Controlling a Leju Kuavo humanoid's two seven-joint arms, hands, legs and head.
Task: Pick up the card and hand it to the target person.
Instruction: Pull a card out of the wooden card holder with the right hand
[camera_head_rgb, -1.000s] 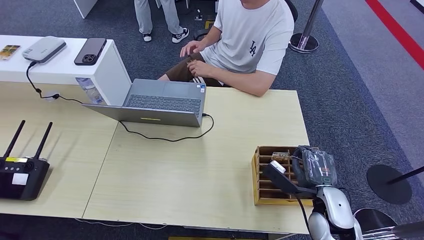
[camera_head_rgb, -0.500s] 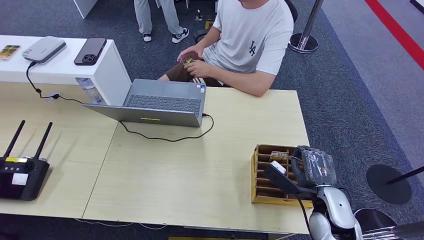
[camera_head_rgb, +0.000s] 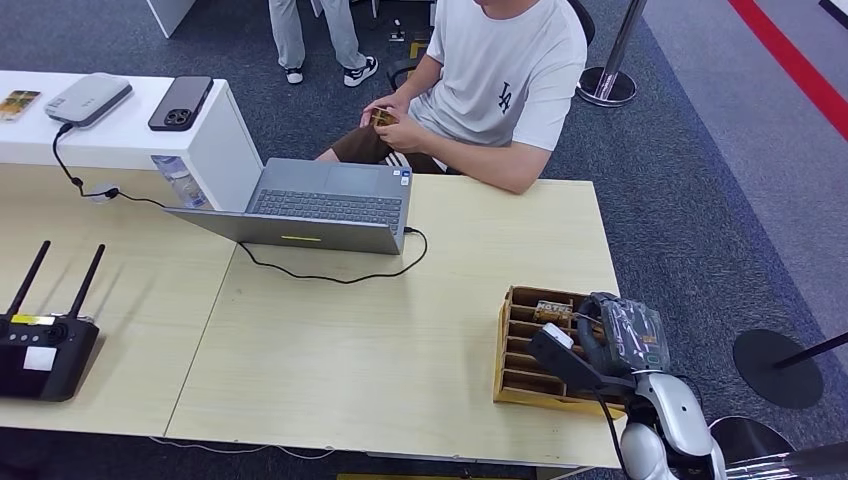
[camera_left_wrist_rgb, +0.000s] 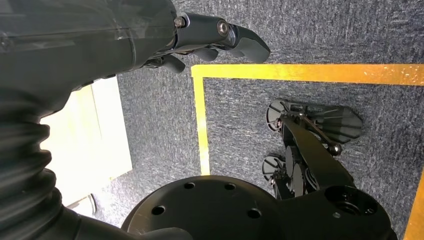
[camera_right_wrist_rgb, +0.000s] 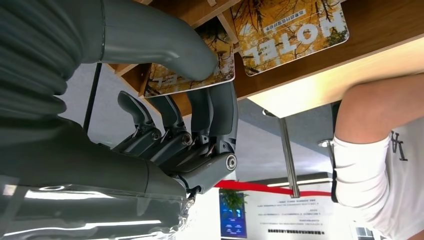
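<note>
The wooden rack (camera_head_rgb: 530, 350) has slid a little leftward on the counter (camera_head_rgb: 380, 340) since a second ago, and the person's (camera_head_rgb: 500, 70) hands have drawn together over a small object at the lap. The right hand (camera_head_rgb: 615, 335) sits over the rack's right end; in the right wrist view its thumb (camera_right_wrist_rgb: 165, 47) presses on a card (camera_right_wrist_rgb: 200, 65) with dark fingers (camera_right_wrist_rgb: 215, 120) beneath, so the card is pinched. A second card (camera_right_wrist_rgb: 290, 27) marked HOTEL lies just beside it in the rack. The left hand (camera_left_wrist_rgb: 150, 35) hangs over carpet, fingers loosely curled, holding nothing. To the left of the rack stand a laptop (camera_head_rgb: 320, 205) and its cable (camera_head_rgb: 340, 272). A controller (camera_head_rgb: 45, 345) lies at the counter's far left; a phone (camera_head_rgb: 180, 102) rests on the white shelf (camera_head_rgb: 120, 140).
</note>
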